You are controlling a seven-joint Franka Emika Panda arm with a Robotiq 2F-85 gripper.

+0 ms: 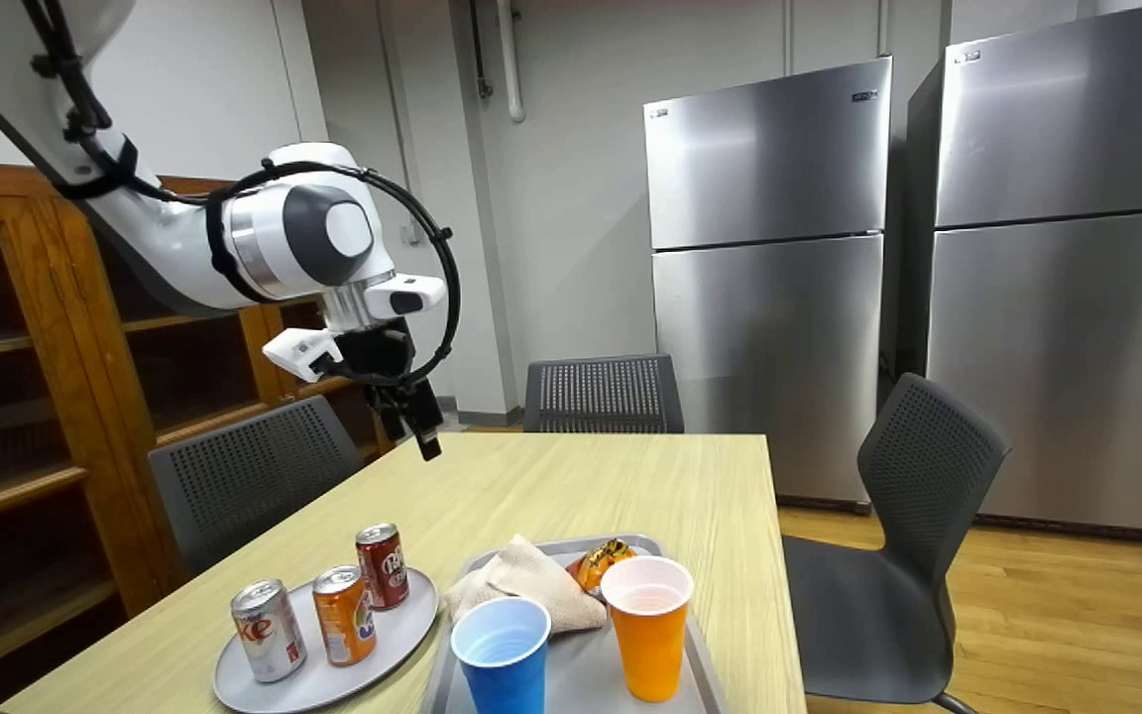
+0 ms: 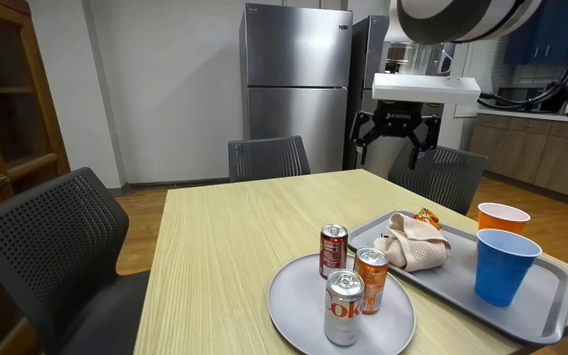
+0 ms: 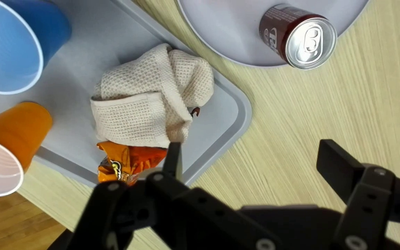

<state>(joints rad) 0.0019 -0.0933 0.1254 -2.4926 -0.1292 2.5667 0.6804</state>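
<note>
Gripper [image 3: 253, 156] hangs well above the pale wooden table [image 3: 283, 121], and you have its two black fingers [image 3: 339, 168] spread wide, with tabletop and the rim of a grey tray [image 3: 210, 121] showing through the gap in your wrist view. Below one of those fingertips, partly covered by it in that view yet well apart from it in height, you can see a shiny orange snack packet [image 3: 130, 158] lying on the tray. Just past the packet, a little farther out from your fingers, a cream textured cloth [image 3: 130, 118] lies loosely folded on the same tray; a small dark piece [image 3: 196, 111] pokes from its edge, too hidden for you to make out. Farther off to that side of your gripper, a blue cup [image 3: 52, 31] and an orange cup [image 3: 23, 128] stand upright on the tray. Out beyond your fingertips, just beside the tray, a round grey plate [image 3: 227, 31] rests on the table. Near its rim, a Dr Pepper can [image 3: 290, 34] stands upright, and on the same plate you also have an orange soda can [image 1: 343, 615] and a silver Coke can [image 2: 344, 315], both upright. In both exterior views, dark grey chairs [image 1: 254, 476] stand around the table below your gripper's height, and steel refrigerators [image 1: 769, 337] rise farther away from it.
</note>
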